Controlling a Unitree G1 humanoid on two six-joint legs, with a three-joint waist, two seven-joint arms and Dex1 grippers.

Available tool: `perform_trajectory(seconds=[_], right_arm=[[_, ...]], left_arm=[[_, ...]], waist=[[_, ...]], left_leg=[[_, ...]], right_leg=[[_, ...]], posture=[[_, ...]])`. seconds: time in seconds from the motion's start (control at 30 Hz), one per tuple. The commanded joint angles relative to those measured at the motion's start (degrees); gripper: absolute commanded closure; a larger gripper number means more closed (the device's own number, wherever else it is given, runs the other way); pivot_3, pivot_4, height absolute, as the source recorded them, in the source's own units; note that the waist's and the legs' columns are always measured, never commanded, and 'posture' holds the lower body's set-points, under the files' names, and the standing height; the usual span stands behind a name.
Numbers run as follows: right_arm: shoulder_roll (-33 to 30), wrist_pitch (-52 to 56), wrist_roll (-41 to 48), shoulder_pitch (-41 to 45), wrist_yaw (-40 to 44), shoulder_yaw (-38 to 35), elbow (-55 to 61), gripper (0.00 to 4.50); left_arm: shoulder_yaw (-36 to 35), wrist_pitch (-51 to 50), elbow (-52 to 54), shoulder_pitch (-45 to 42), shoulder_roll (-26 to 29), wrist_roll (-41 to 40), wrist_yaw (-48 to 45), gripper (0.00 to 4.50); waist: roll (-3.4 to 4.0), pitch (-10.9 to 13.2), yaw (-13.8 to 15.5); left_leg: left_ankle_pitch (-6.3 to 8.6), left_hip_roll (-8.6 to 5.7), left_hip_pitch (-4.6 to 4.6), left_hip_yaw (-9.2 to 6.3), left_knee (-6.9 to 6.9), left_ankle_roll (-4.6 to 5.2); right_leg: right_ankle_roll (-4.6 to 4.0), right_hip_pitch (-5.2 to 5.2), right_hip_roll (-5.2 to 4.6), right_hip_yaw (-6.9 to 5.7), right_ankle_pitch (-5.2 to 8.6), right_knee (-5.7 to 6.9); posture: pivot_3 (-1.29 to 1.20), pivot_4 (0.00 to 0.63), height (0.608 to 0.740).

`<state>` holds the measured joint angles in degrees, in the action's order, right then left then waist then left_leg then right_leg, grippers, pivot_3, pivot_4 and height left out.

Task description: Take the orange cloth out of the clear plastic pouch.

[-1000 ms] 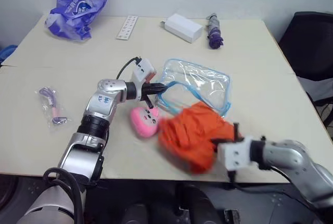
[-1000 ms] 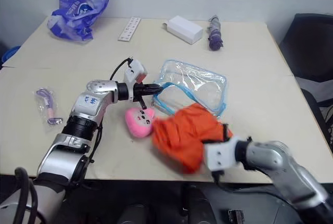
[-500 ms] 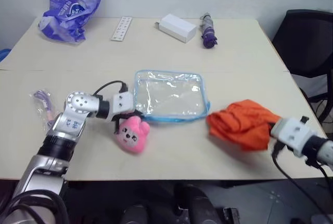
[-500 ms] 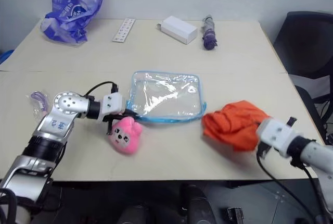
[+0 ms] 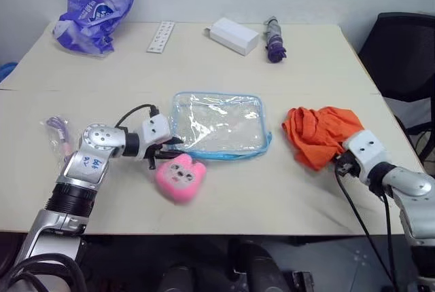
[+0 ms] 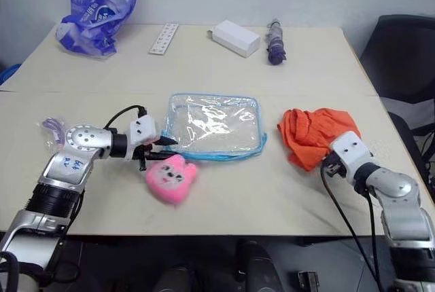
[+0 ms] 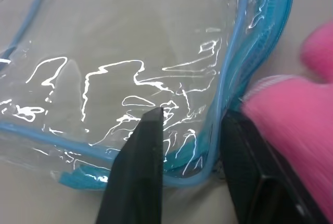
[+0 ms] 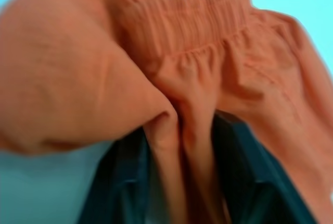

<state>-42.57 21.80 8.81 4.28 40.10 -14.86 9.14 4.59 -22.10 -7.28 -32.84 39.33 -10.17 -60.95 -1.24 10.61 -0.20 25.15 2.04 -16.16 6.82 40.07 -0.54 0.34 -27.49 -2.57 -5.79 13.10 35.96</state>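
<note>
The clear plastic pouch [image 5: 217, 123] lies flat at the middle of the table, blue trim all round, with nothing inside. My left gripper [image 7: 192, 122] is open at the pouch's near left corner. Its two fingers [image 7: 138, 172] straddle the blue edge. The orange cloth [image 5: 318, 132] rests crumpled on the table to the right of the pouch, apart from it. My right gripper [image 5: 338, 161] is at the cloth's near right side. In the right wrist view its fingers [image 8: 122, 182] stand open with a fold of cloth [image 8: 171, 146] between them.
A pink plush toy [image 5: 179, 177] lies just in front of the pouch, beside my left gripper. A small packet [image 5: 60, 136] sits at the left. At the back are a purple-blue bag [image 5: 95, 7], a white strip [image 5: 160, 36], a white box [image 5: 236, 35] and a purple umbrella [image 5: 274, 41]. A black chair [image 5: 408, 54] stands on the right.
The right gripper carried the cloth from the pouch's mouth out to the right, set it down and opened. The left gripper pulled the pouch left and toward the front, then opened. The pouch now lies flat.
</note>
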Motion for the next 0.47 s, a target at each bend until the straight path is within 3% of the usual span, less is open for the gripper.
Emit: perform_trajectory(seconds=[0.03,0.17,0.33,0.47], right_arm=[[-1.6,4.0,6.4,-3.4,2.2,-8.3,6.9,1.34],[-2.2,11.8,17.6,-11.1,7.9,-20.6,12.1,0.0],[-7.1,19.5,28.8,-23.7,21.2,-37.1,12.3,0.0],[-8.8,17.9,28.1,-28.9,25.5,-41.3,7.2,0.0]], left_arm=[[-6.8,-8.2,7.2,1.7,2.0,-8.0,-0.8,1.34],[-16.1,-17.5,11.6,6.1,7.4,-16.3,-2.5,0.09],[-26.0,-16.2,9.8,17.1,16.1,-17.9,-6.2,0.04],[-30.5,-13.0,6.9,21.2,17.2,-17.2,-5.2,0.04]], waist=[[0.0,0.0,0.1],[0.0,0.0,0.2],[0.1,0.1,0.1],[0.06,0.0,0.2]], left_leg=[[0.0,0.02,0.0,-0.02,0.0,0.0],[0.01,0.06,-0.02,-0.07,-0.02,-0.03],[0.05,0.07,0.12,-0.38,-0.11,-0.04],[0.12,0.04,0.13,-0.45,-0.11,0.03]], right_leg=[[0.0,0.02,0.0,-0.02,0.0,0.0],[0.0,0.02,0.01,-0.06,0.0,-0.07],[-0.03,0.07,0.06,0.03,0.03,-0.33],[-0.01,0.13,0.07,0.03,0.02,-0.41]], posture=[[0.0,0.15,0.74],[0.0,0.15,0.74],[0.0,0.15,0.74],[0.0,0.15,0.74]])
